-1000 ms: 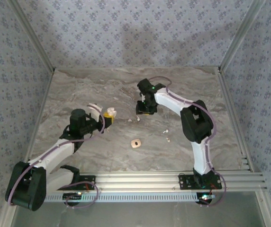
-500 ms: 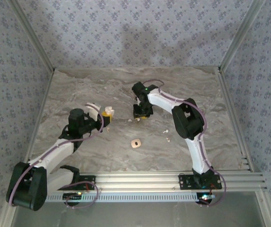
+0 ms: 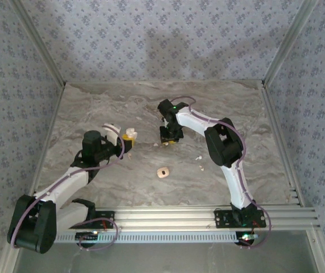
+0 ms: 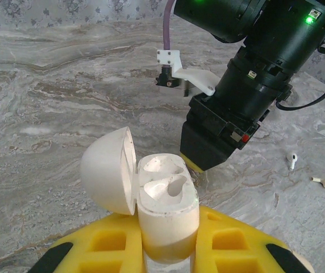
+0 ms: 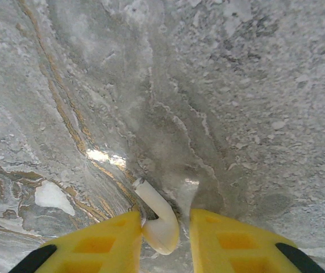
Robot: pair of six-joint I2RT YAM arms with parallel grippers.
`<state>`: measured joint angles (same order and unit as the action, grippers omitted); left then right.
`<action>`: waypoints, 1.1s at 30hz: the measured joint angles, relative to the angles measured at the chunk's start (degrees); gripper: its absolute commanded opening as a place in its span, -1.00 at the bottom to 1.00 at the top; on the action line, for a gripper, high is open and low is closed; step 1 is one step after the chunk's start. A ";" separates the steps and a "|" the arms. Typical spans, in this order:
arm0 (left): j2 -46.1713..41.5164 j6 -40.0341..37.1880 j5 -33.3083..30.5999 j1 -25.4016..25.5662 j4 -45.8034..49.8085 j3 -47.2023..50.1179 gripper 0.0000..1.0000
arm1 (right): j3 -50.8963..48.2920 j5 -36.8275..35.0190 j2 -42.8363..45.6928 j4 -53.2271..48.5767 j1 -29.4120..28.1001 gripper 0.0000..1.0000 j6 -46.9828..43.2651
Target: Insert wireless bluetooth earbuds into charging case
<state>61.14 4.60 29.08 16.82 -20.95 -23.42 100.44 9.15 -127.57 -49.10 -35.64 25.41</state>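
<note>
Left gripper [image 4: 171,250] clamps the open round cream-white plastic charging case [image 4: 168,219]; right gripper [image 5: 165,222], narrow, straddles a tiny white earbud [image 5: 161,230].

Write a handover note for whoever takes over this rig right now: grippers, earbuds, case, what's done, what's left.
Left gripper: shut on the case, lid open, sockets look empty.
Right gripper: open, down at the table, fingers either side of one earbud, not yet clamped.
Other earbuds lie loose on the table: one, another.
Done: case opened and held.
Left: grip the earbud, seat it in the case, then fetch the next.
</note>
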 measured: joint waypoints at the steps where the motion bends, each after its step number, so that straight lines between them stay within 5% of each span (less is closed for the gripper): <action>1: 0.00 0.00 -0.02 0.00 0.17 -0.02 -0.64 | 0.00 -0.04 0.00 -0.02 0.00 -0.42 -0.24; 9: -1.64 -0.24 0.00 0.00 1.88 -0.13 -0.64 | -3.76 -0.98 2.32 1.07 -0.20 -0.43 -1.75; 23: -1.92 -0.48 0.04 0.00 3.63 -1.20 -0.64 | -25.18 -2.14 16.55 -0.11 -0.42 -0.38 -2.64; 27: -2.36 -0.48 0.04 0.00 3.87 -1.36 -0.64 | -24.81 -2.27 18.78 -0.79 -0.26 -0.15 -2.75; 33: -2.64 -0.48 0.04 0.00 4.35 -1.44 -0.64 | -17.97 -2.56 20.44 -2.03 0.66 -0.10 -2.99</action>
<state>58.50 4.12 29.12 16.82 -16.60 -24.86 82.48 6.59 -107.13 -51.13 -34.98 22.41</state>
